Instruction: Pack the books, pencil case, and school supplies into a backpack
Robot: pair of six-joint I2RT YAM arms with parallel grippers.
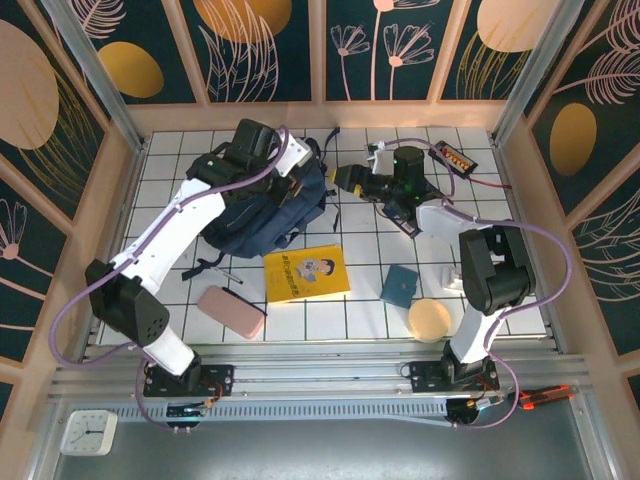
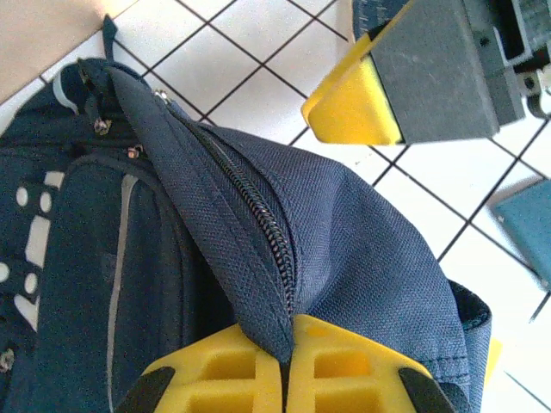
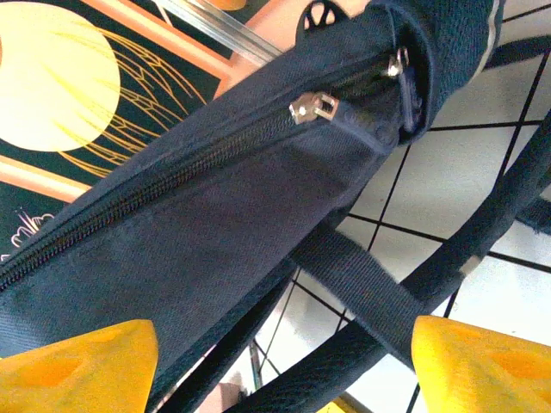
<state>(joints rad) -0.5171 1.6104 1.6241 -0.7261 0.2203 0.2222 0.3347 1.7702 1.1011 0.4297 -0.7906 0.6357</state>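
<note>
Navy backpack (image 1: 262, 210) lies left of centre on the far side of the surface (image 1: 370, 315). From above my left arm covers its top. The left wrist view shows the left gripper (image 2: 284, 379) clenched on a fold beside the zip. The right gripper (image 3: 284, 357) is spread wide, with a strap (image 3: 362, 288) crossing between its fingers. Nearer me lie the pencil case (image 1: 231, 311), pen (image 1: 231, 272), yellow book (image 1: 306, 272) and teal pad (image 1: 400, 286), with open tiles between them.
</note>
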